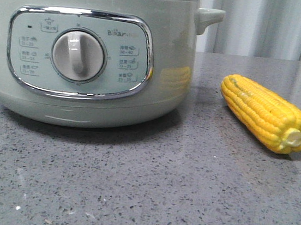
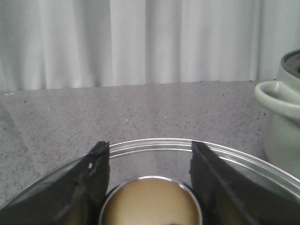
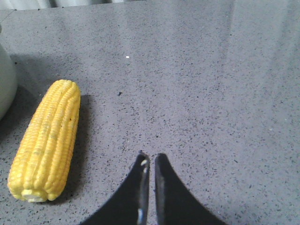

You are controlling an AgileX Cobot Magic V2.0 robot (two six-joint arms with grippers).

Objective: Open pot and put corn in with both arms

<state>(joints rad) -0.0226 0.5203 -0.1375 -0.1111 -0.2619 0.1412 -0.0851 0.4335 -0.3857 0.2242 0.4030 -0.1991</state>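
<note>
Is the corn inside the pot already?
No, the corn is lying on the gray table beside the pot, not in it.

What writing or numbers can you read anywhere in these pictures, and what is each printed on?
"Bear": brand name on the pot, at the top of its control panel, right of the dial; the letters are faint.
Small setting labels with number ranges around the dial: too small and blurred to read.
Corn, table, curtain: no text.
</note>
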